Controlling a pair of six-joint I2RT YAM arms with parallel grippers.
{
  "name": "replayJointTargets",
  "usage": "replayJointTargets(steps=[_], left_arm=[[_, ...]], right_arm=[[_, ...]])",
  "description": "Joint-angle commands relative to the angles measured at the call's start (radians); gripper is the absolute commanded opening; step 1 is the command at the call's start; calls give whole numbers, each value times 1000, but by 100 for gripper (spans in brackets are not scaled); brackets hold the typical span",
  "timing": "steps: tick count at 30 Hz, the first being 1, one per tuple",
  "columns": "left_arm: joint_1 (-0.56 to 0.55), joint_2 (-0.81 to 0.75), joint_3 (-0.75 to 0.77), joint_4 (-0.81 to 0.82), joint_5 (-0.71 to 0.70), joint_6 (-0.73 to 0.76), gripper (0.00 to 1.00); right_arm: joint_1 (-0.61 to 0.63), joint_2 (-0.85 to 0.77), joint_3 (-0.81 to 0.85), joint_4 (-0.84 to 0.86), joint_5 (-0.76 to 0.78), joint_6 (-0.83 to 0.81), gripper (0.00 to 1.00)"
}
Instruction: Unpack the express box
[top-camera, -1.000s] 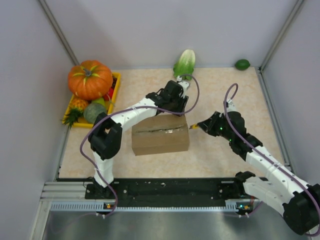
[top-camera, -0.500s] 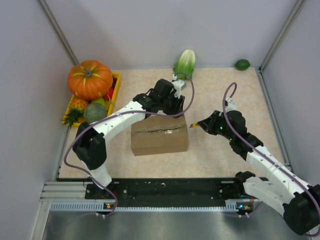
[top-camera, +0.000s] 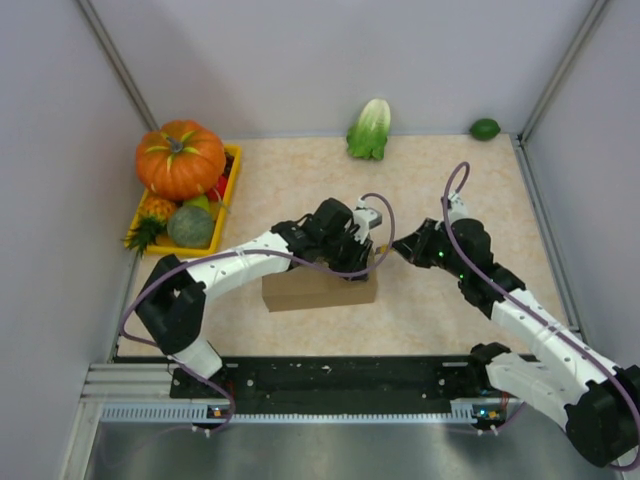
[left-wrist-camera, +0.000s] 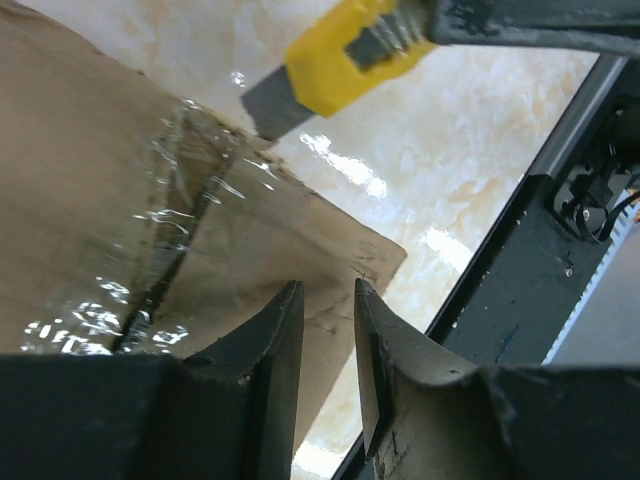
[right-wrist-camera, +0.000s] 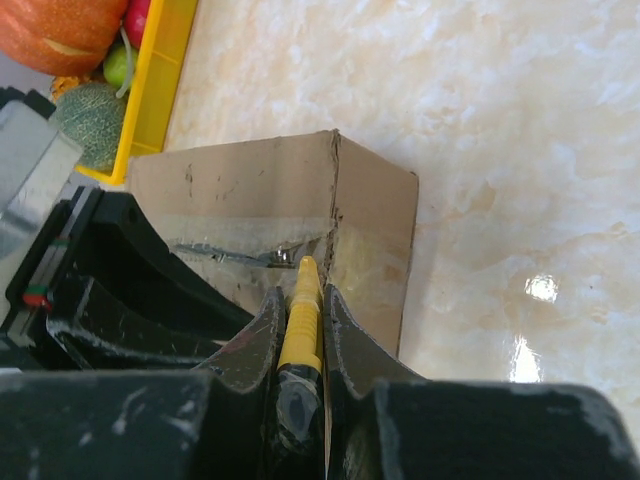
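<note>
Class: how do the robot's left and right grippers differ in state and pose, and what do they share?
The left gripper is empty, jaws slightly apart; the right gripper is shut on a yellow utility knife. The left gripper hangs over the express box; the right gripper points in from beside it, blade at the taped seam. Both are at the same box end.

The top camera looks steeply down from behind the arm bases over the whole tabletop (top-camera: 470, 180). Both wrist cameras sit close behind their claws (left claw (left-wrist-camera: 327, 290), right claw (right-wrist-camera: 302, 295)), and all three views share the express box (top-camera: 320, 291).
</note>
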Motion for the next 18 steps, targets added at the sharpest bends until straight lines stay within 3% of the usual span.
replayJointTargets(steps=[1, 18], left_arm=[[-20, -74, -29, 57, 11, -1, 31], [-56, -74, -79, 34, -62, -31, 28]], right_arm=[[9, 0, 8, 58, -42, -3, 0], [12, 65, -26, 119, -12, -10, 0]])
